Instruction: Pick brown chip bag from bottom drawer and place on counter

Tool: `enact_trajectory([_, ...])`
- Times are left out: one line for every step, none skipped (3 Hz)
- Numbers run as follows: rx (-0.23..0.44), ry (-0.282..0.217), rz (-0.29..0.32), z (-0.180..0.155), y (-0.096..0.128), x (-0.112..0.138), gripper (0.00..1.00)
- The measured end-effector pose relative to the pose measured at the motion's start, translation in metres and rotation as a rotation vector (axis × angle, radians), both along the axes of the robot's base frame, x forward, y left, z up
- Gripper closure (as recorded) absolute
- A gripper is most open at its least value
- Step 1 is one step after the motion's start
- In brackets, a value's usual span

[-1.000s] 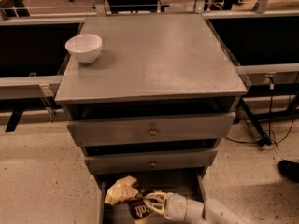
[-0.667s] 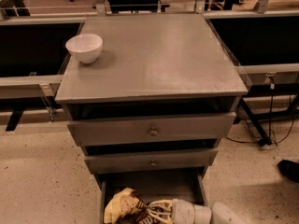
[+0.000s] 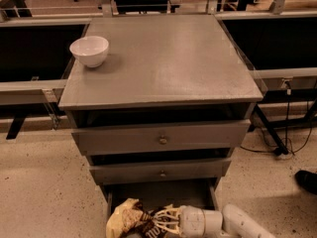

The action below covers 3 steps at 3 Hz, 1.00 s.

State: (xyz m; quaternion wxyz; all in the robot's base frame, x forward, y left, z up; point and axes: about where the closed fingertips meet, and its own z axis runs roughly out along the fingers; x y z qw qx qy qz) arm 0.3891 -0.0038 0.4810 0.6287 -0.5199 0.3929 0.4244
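— Where is the pincer?

— The pincer [image 3: 161, 223] is low down, at the front of the open bottom drawer [image 3: 163, 193]. Its pale fingers [image 3: 171, 216] close on the dark part of the brown chip bag [image 3: 130, 217]. So it is pinching the bag.

— Where is the bag?

— It is at the front left of that drawer, all crumpled, with its yellow end on the left. One cannot tell if it rests on the drawer floor. The white arm [image 3: 240, 224] comes in from the bottom right.

— What is above?

— Two more drawers, each with a small round knob [image 3: 162, 140]. Both stick out a little. On top is the gray tabletop [image 3: 168, 63]. A white bowl [image 3: 89, 50] stands near its back left corner. The bag is well apart from the tabletop.

— And around?

— A speckled floor [image 3: 39, 182], with black cables [image 3: 290, 128] on the right.
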Motion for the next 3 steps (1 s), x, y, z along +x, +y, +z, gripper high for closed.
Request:
enact_trajectory([-0.061, -0.216, 0.065, 0.105, 0.002, -0.019, 1.00])
enact_trajectory([-0.120, -0.351, 0.126, 0.187, 0.008, -0.045, 1.00])
enact_trajectory([-0.181, -0.467, 0.166, 0.255, 0.016, -0.070, 1.00])
